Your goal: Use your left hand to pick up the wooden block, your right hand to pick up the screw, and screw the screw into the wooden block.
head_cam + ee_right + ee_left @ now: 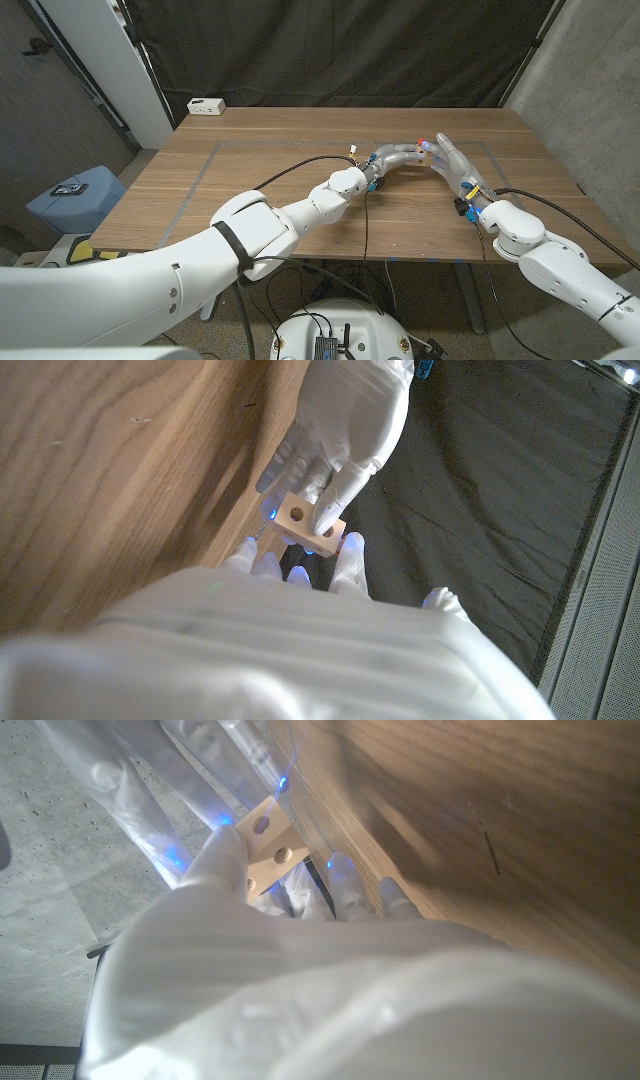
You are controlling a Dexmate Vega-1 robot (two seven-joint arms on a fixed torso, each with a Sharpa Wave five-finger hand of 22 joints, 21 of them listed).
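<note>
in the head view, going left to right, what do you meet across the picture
blue stool beside the table → white box at the table's far edge → left hand → wooden block → right hand. The wooden block the hands meet at is between them here.

Pale bare-wood block (308, 526), matt

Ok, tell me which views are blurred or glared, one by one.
Head view: sharp, evenly lit. Left wrist view: left hand is an overexposed, out-of-focus white mass; the wooden block is soft, with blue glints. Right wrist view: right hand blurred up close; block sharper.
</note>
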